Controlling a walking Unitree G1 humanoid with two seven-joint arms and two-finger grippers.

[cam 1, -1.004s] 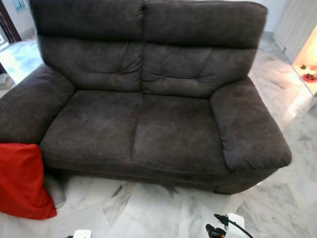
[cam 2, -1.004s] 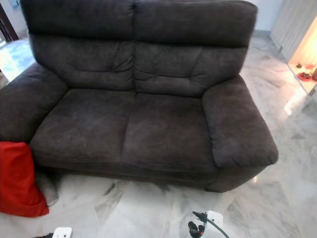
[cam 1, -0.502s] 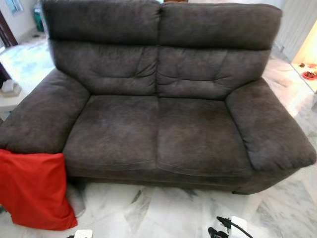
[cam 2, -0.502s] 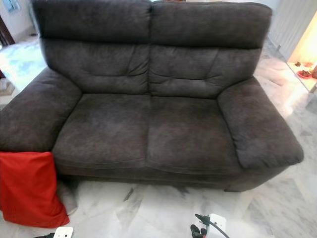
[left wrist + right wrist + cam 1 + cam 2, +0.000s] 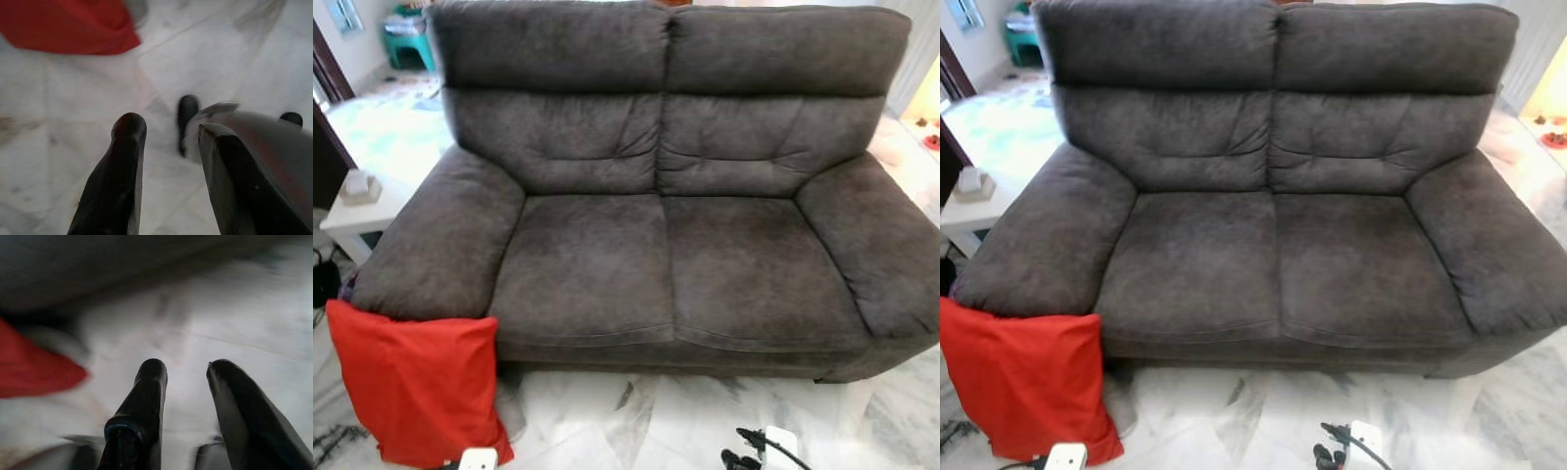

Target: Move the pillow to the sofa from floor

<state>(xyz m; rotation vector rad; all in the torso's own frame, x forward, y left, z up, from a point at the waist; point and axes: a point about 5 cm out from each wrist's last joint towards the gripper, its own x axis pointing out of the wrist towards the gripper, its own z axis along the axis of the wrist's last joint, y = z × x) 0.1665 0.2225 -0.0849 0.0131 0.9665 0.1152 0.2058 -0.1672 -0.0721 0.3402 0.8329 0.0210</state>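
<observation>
Low over the marble floor both the left hand and right hand hang parted and empty, so I judge the robot should step left and bend to the red pillow propped against the sofa arm.

No text, label or number can be read — none anywhere

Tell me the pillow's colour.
Plain red pillow, leaning against the sofa arm; clearest in the left eye view.
</observation>
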